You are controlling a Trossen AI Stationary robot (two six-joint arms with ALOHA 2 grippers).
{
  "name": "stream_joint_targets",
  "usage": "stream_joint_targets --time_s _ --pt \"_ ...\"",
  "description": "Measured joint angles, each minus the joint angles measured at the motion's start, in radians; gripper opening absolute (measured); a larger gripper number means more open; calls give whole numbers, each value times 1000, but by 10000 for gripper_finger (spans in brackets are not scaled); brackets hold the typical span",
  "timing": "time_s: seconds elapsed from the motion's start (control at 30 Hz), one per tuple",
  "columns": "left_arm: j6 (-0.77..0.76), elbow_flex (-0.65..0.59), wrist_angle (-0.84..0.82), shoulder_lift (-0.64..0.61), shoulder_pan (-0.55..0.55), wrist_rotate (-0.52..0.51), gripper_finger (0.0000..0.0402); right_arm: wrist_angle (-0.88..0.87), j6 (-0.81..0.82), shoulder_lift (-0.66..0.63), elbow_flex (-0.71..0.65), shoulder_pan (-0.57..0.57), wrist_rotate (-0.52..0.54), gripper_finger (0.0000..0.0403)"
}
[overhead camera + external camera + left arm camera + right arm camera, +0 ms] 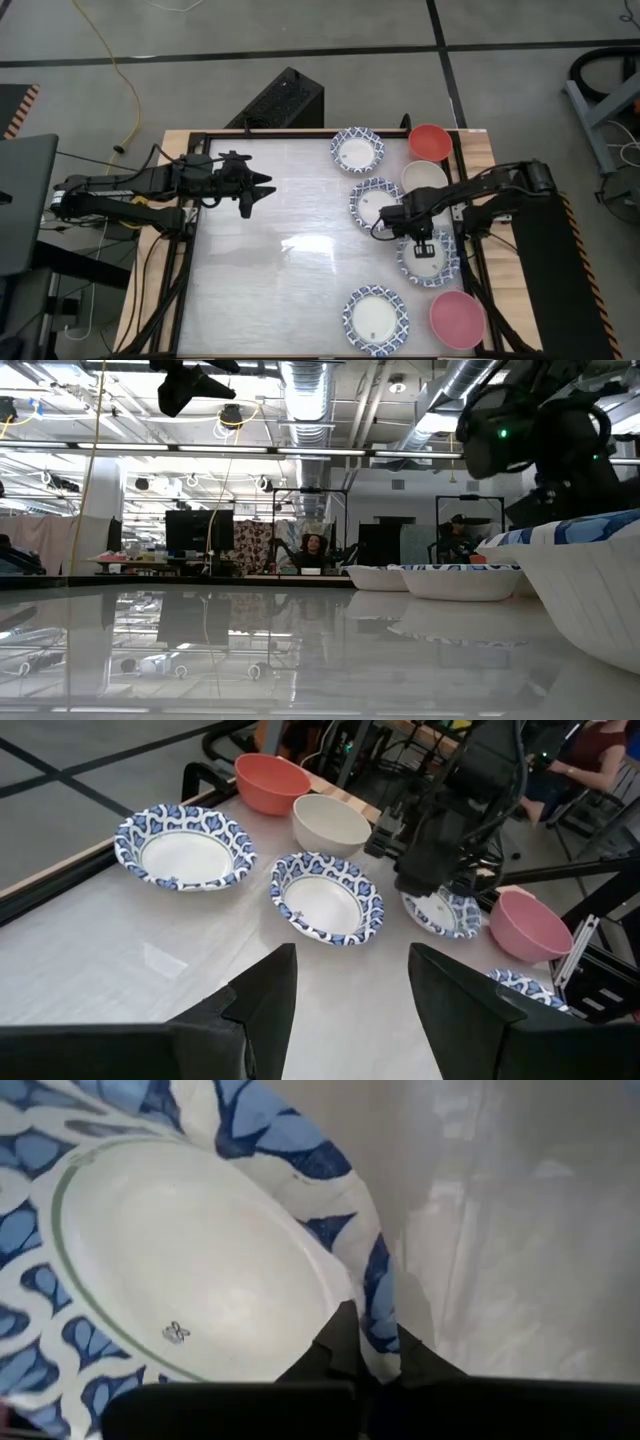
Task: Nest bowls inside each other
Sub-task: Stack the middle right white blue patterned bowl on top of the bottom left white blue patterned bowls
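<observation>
Seven bowls stand along the table's right side. Four are blue-patterned point(357, 150) point(375, 203) point(428, 262) point(376, 320), one is red point(429, 141), one cream point(424, 178) and one pink point(457, 318). Each sits apart on its base. My right gripper point(422, 247) points down over the third patterned bowl point(180, 1270), shut on its rim. My left gripper point(262, 192) hovers open above the table's left part, its fingers point(270, 1000) holding nothing. My right gripper pinches the patterned bowl's blue rim point(375, 1310), one finger inside the bowl and one outside. The fingers come from above, pointing down. In the left wrist view the bowl point(445, 912) still sits on the table.
The glossy white tabletop point(290, 270) is bare to the left of the bowls. The black frame rail point(465, 200) runs close along the bowls' right side. A black box point(280, 100) stands beyond the far edge.
</observation>
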Motion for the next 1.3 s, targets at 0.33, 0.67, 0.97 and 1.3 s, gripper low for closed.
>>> stream_joint_targets --time_s 0.33,0.67,0.97,1.3 --pt "-2 0 1 0 0 -2 183 -30 172 -163 52 0 -24 11" --pt "-3 0 1 0 0 -7 183 -58 295 -204 133 -1 -139 10" --pt "-19 0 1 0 0 -10 183 -54 402 -204 200 7 -305 10" --pt "-36 0 0 0 0 -10 183 52 470 -204 255 81 -282 11"
